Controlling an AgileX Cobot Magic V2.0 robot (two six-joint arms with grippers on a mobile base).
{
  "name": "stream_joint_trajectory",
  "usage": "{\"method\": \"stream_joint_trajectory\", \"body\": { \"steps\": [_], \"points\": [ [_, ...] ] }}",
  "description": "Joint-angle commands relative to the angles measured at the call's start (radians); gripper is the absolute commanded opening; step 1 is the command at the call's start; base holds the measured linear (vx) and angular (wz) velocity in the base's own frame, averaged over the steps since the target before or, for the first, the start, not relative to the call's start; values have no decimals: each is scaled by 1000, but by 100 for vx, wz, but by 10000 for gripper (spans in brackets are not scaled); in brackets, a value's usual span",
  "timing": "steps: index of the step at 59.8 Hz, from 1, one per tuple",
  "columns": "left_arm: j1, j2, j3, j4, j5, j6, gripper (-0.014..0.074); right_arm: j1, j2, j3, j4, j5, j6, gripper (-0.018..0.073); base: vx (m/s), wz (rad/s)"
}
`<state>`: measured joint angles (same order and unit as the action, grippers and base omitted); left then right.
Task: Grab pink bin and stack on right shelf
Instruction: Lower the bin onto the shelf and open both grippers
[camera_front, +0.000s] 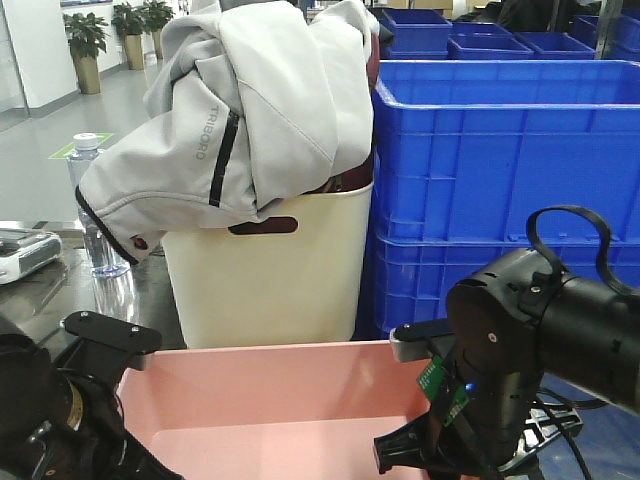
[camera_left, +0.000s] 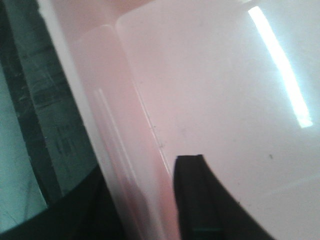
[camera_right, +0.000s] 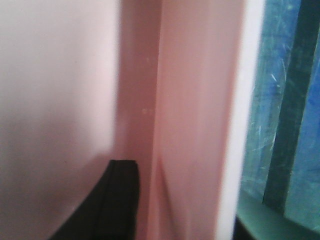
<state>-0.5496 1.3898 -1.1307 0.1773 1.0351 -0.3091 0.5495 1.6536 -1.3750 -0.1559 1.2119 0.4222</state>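
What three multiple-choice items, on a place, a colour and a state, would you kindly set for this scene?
1. The grey jacket lies: A on the floor; B over the cream bin; C on a chair.
2. The stacked crates are: A green; B red; C blue.
3. The pink bin has a visible inside that is: A bare; B full of bottles; C holding shoes.
Key: B, it drapes over the bin's rim; C, their walls are blue; A, the wrist views show only smooth pink plastic.

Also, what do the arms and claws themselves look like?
Both arms matt black with rounded joint housings. Right arm: looped black cable, grey bracket, exposed green circuit board, blue LED. Left arm: black screwed plate. Claw fingers flat, black.
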Motion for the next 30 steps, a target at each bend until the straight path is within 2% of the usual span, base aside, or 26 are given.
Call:
{"method": "stream_joint_trajectory", "body": {
  "steps": [1,10,24,30],
  "points": [
    [-7,-64,-39,2,-31,18,479,-2,-85,-27,-14,-31,-26,435,0,0],
    [-7,-139,-54,-32,-14,87,561,0,-184,-19,-14,-37,-68,509,0,0],
    [-7,-354,21,-177,-12,276,559,0,-443,170,1,-143,-193,511,0,0],
    [-7,-457,85,-237,-39,323,559,0,-558,264,1,-172,-248,511,0,0]
  ]
}}
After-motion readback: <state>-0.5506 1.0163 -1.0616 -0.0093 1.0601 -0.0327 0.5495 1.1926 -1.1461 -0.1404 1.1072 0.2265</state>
